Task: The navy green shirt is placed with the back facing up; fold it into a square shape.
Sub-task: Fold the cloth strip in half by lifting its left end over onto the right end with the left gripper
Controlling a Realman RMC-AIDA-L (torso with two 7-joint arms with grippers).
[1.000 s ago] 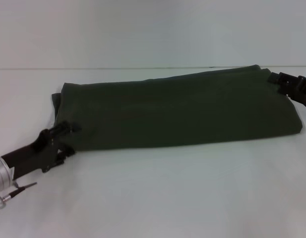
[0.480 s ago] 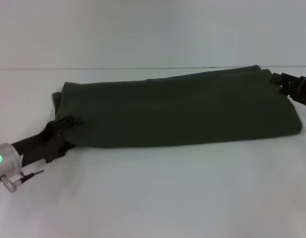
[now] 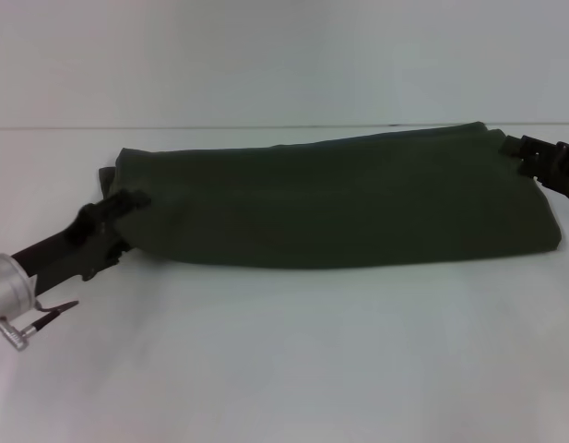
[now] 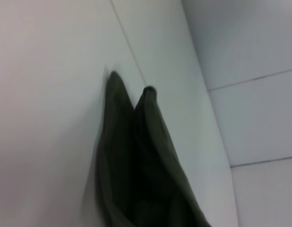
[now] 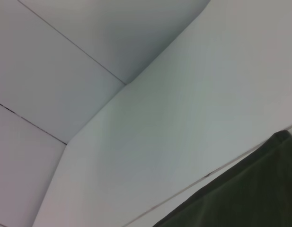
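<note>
The navy green shirt (image 3: 339, 208) lies folded into a long band across the white table, plain side up. My left gripper (image 3: 118, 223) is at the band's near left corner, shut on the cloth, and that corner is raised off the table. My right gripper (image 3: 518, 153) is at the band's far right corner, touching its edge. In the left wrist view the shirt (image 4: 136, 165) shows as two dark folds running away from the camera. In the right wrist view only a corner of the shirt (image 5: 250, 194) shows. No lettering is visible.
The white table (image 3: 293, 360) extends in front of the shirt to the near edge. A pale wall (image 3: 284, 55) rises just behind the table's far edge, close to the shirt's back edge.
My left gripper has closed on the near left corner and moved up and back, lifting the shirt's near left edge. My right gripper has stayed where it was.
</note>
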